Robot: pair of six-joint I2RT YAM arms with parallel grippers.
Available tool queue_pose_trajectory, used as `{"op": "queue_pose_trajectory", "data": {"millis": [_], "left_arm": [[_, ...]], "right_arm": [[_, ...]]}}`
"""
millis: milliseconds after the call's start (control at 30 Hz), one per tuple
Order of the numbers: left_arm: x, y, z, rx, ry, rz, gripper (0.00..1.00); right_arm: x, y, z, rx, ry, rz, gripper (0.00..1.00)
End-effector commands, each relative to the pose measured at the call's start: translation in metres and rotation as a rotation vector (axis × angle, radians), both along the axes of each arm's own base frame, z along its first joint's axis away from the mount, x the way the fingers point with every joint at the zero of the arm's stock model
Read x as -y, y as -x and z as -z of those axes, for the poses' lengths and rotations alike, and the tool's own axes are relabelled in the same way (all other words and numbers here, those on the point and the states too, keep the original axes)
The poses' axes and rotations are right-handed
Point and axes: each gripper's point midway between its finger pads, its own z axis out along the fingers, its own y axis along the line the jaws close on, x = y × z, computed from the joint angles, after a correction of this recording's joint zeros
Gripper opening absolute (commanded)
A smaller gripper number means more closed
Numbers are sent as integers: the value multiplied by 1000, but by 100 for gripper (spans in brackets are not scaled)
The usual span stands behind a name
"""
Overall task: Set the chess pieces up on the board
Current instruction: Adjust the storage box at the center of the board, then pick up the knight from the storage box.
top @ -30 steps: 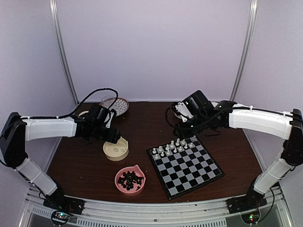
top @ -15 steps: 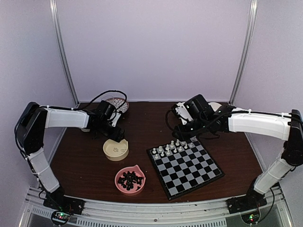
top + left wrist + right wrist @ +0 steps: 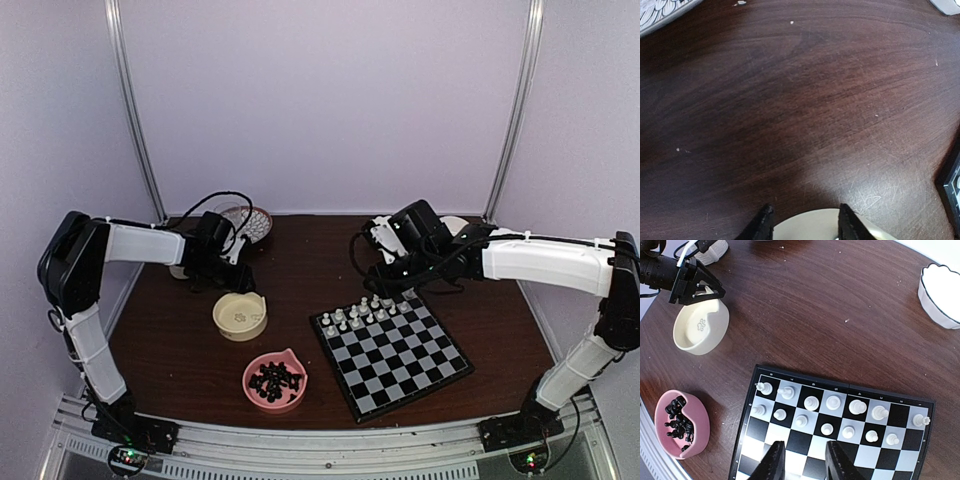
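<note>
Left gripper [image 3: 806, 226] still sits at the far rim of the cream bowl [image 3: 240, 316]. Right arm unchanged. Dark wood table [image 3: 300, 255]. Board [image 3: 405, 365] lies right of centre, turned at an angle. Right gripper [image 3: 805, 460] hovers over the board, jaws apart, empty. Left jaws apart, nothing between them. Pink bowl [image 3: 274, 381] near front holds black pieces [image 3: 679, 420]. White chess pieces [image 3: 832, 401] stand in two rows on the board's far edge.
</note>
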Motion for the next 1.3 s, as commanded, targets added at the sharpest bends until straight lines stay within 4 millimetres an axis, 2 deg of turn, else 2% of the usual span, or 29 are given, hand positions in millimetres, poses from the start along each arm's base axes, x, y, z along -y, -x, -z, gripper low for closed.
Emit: {"op": "queue_pose_trajectory", "data": {"millis": [0, 167, 333, 433, 500, 600, 700, 800, 833, 1067, 1167, 1267], "left_arm": [[-26, 13, 17, -85, -12, -116, 41], [-53, 20, 12, -79, 40, -261, 38], [-81, 36, 4, -51, -5, -383, 36], [-94, 43, 1, -43, -31, -433, 36], [-98, 44, -9, -5, -33, -431, 38], [-94, 42, -29, 71, -14, -370, 47], [-81, 43, -48, 142, 32, -260, 60], [-66, 47, -61, 184, 88, -158, 66], [-63, 50, -61, 183, 98, -133, 66], [-47, 75, -64, 153, 55, -41, 43], [-32, 87, -65, 183, 4, 51, 40], [-25, 93, -54, 168, -32, 95, 39]], "right_arm": [[0, 2, -13, 33, -27, -10, 31], [0, 3, -13, 32, -29, -12, 31], [-2, 4, -13, 32, -31, -16, 31], [-2, 3, -13, 33, -30, -16, 31], [-2, 3, -12, 32, -30, -17, 31], [-2, 3, -13, 32, -30, -18, 31], [-2, 3, -12, 32, -29, -20, 31], [-3, 4, -13, 31, -31, -23, 31], [-3, 3, -12, 32, -30, -23, 31], [-1, 4, -15, 39, -30, -23, 31], [-1, 4, -16, 42, -30, -24, 31], [0, 5, -16, 47, -31, -25, 31]]}}
